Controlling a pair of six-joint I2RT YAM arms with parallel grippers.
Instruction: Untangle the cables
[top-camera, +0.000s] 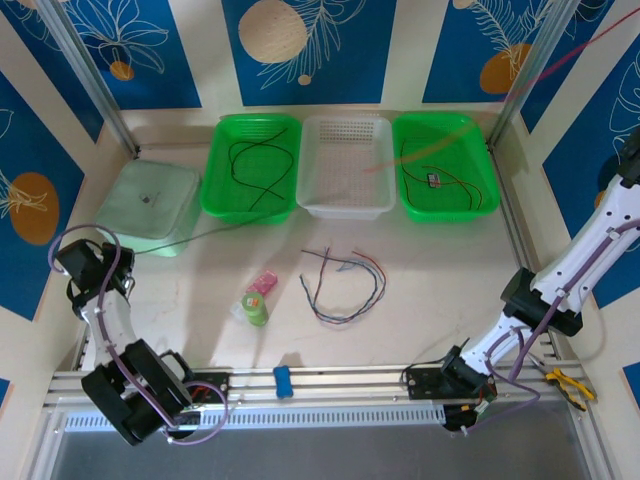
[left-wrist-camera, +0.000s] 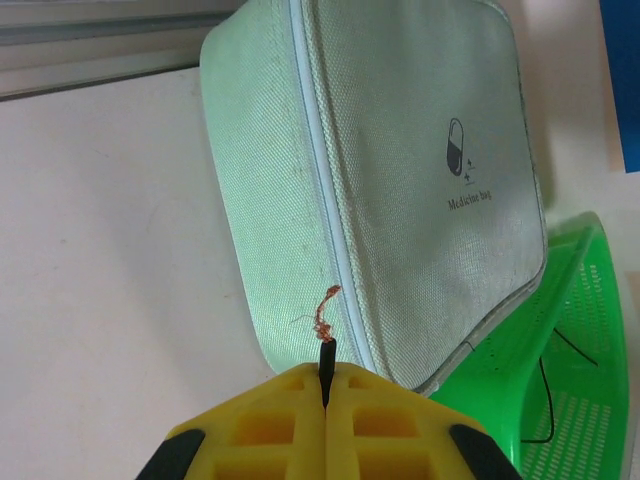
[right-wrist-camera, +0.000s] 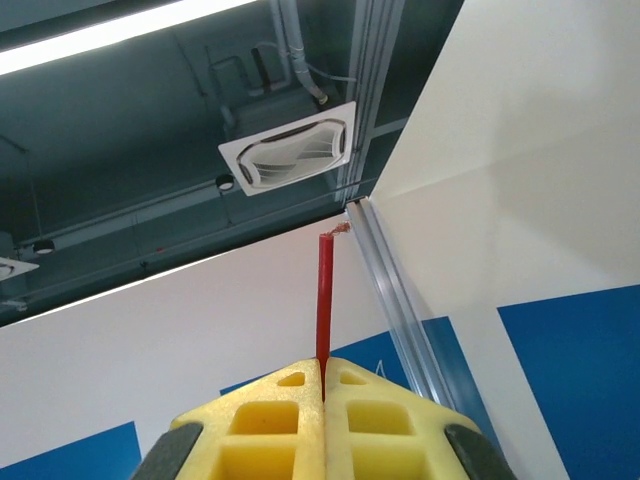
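Left tool (left-wrist-camera: 325, 388) clamps black cable (left-wrist-camera: 325, 357) aimed at bag (left-wrist-camera: 430, 150); right tool (right-wrist-camera: 323, 378) clamps red cable (right-wrist-camera: 324, 300) aimed upward.

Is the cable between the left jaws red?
No, the cable pinched between those jaws is black, with frayed copper strands at its tip.

The left tool (left-wrist-camera: 326, 375) is matt yellow moulded plastic. The black cable (left-wrist-camera: 325, 358) pinched in it has smooth insulation ending in frayed bare copper strands. Just beyond it, the medicine bag (left-wrist-camera: 430, 180) is coarse woven cloth. To the tool's right, the green basket (left-wrist-camera: 575, 340) is glossy perforated plastic. The red cable (right-wrist-camera: 324, 300) pinched in the right tool (right-wrist-camera: 325, 365) looks smooth.
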